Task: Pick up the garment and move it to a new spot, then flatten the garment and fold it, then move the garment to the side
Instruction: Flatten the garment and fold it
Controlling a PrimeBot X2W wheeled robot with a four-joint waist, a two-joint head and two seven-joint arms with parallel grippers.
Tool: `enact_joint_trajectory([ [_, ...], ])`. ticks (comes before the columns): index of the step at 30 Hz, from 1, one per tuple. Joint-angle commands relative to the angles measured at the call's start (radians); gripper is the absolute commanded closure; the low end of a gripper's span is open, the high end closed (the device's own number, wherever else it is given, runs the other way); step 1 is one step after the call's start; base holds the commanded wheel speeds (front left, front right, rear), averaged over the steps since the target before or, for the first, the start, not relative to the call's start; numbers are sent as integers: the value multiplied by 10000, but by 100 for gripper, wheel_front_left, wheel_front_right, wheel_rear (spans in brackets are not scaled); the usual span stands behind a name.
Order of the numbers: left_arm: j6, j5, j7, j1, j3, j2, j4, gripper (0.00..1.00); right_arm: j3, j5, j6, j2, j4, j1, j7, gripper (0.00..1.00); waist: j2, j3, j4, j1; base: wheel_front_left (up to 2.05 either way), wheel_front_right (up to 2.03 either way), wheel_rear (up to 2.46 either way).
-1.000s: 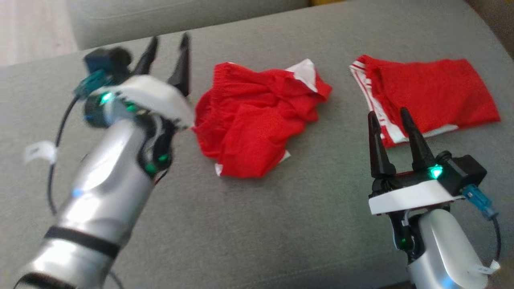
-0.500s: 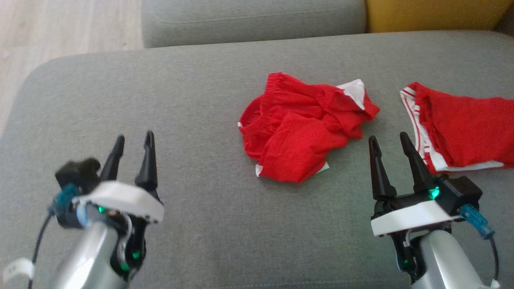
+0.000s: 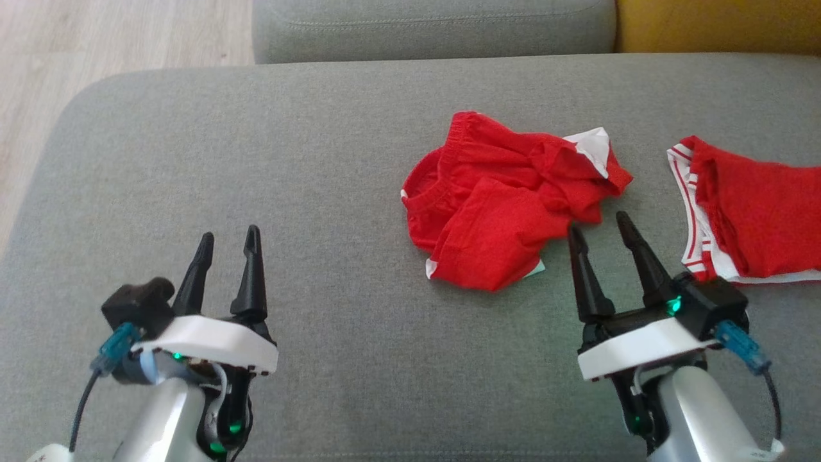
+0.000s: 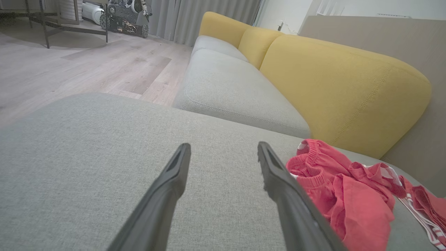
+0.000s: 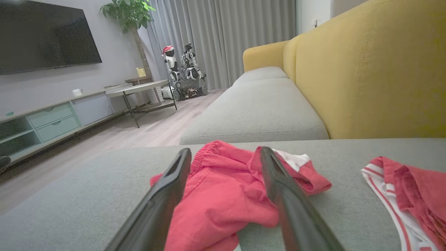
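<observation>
At the far left, pale wooden floor (image 3: 96, 38) borders the broad grey fabric seat cushion (image 3: 321, 160). The left gripper (image 3: 229, 232) hangs over the cushion's near left part, its two dark fingers spread apart with only bare grey cloth between them, well apart from any clothing. Right of the cushion's middle lies the crumpled red fabric garment with white trim (image 3: 507, 205), bunched in loose folds, its elastic waistband towards the back and a white patch turned up at its right. The right gripper (image 3: 599, 222) is just beside the garment's near right edge, its fingers also spread and holding nothing; their tips may brush the cloth, though I cannot tell. Further right, apart from the first, lies a flatter red garment with white striped edging (image 3: 757, 218), cut off by the frame. Behind it rises a mustard-yellow backrest (image 3: 705, 25).
</observation>
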Motion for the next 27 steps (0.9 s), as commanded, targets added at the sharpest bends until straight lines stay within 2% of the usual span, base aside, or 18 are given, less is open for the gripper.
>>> enact_joint_trajectory([
  [1,-91,145,-121,-340,498,28,-219,0,271,-113,19,-18,-370,-414,27,0,0,52,55,0,0,0,0],
  [11,-601,573,-121,-540,739,-465,215,0,504,-593,19,-18,249,-1466,1386,0,0,383,520,0,0,0,0],
  [19,-960,813,-122,-743,912,-781,576,0,1141,-541,19,-18,1290,-2277,2659,0,0,797,1035,0,0,0,0],
  [27,-1207,1001,-122,-934,1094,-998,791,0,1010,-786,19,-18,2266,-2698,2920,0,0,1022,1371,0,0,0,0],
])
